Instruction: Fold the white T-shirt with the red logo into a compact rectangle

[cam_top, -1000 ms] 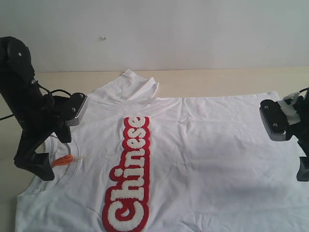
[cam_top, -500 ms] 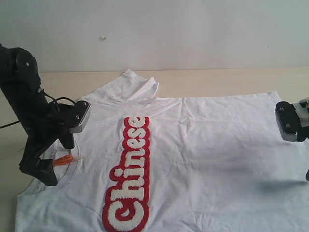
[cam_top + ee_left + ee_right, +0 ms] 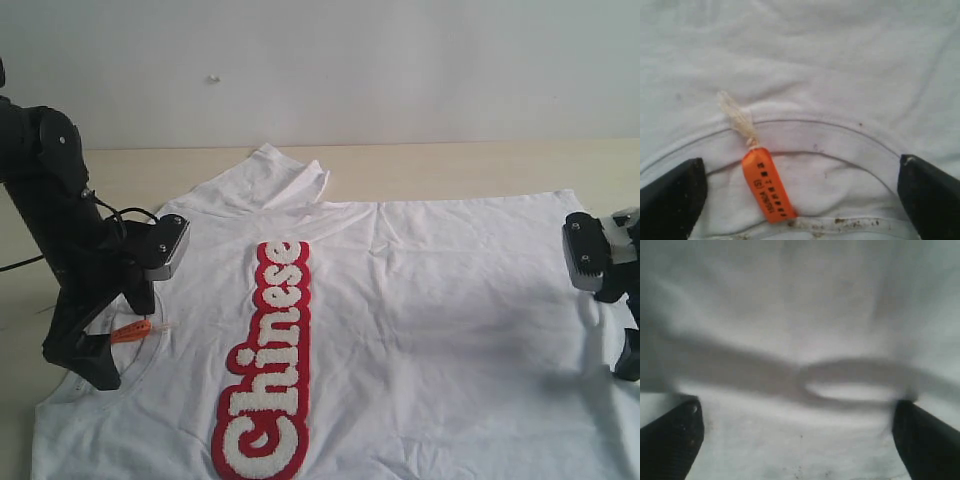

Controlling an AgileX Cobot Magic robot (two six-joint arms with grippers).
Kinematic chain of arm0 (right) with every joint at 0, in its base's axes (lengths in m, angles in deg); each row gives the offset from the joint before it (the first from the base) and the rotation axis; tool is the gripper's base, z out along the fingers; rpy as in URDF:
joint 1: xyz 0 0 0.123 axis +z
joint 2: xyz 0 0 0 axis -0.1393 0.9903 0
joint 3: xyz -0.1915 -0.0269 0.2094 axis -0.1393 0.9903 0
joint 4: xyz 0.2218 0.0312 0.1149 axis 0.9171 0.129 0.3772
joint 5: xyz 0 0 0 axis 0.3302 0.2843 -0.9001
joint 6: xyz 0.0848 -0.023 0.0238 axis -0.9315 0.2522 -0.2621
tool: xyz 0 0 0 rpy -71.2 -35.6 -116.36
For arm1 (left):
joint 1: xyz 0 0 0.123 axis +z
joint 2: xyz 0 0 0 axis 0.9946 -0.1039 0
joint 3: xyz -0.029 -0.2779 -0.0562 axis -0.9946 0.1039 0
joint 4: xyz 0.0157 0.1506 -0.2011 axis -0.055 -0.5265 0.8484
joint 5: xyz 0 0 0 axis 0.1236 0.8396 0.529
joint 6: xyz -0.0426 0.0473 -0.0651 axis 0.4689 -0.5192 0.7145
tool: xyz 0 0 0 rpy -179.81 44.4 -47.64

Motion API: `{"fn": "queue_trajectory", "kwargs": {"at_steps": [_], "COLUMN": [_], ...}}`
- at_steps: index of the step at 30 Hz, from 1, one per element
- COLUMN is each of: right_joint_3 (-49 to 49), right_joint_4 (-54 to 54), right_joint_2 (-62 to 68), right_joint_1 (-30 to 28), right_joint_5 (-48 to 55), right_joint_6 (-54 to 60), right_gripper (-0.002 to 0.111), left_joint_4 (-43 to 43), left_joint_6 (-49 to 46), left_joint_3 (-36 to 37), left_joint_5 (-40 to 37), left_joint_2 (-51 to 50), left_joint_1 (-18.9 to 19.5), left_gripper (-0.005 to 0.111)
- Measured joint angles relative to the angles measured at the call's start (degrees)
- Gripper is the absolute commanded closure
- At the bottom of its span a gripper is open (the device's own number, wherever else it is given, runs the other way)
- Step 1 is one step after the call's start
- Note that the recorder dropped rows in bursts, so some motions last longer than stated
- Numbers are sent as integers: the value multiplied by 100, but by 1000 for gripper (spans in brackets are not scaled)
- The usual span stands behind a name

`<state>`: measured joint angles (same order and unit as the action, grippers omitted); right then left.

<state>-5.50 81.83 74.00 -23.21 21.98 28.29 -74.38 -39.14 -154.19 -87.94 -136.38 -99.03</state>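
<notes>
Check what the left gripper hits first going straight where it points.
Left gripper most likely lands on the ribbed collar of the white T-shirt, open jaws either side of the orange neck tag. Height above the fabric is unclear.

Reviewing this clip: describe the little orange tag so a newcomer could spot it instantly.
Start with the white T-shirt spread flat, the red logo running down its chest. Follow it to the ribbed neckline on the exterior view's left side. There the orange tag hangs on a white string, the only orange item on the fabric.
</notes>
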Motion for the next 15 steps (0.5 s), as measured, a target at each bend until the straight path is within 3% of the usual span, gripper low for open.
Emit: {"fn": "queue_trajectory", "kwargs": {"at_steps": [15], "right_joint_3": [0], "right_joint_4": [37], "right_joint_2": [2], "right_joint_1": [0], "right_joint_5": [-10], "right_joint_6": [-13], "right_gripper": [10], "left_joint_4": [0], "left_joint_6": [306], "left_joint_3": [-52], "left_joint_5": [593], "left_joint_2": [-175], "left_joint_1": [0], "left_gripper": [7]}}
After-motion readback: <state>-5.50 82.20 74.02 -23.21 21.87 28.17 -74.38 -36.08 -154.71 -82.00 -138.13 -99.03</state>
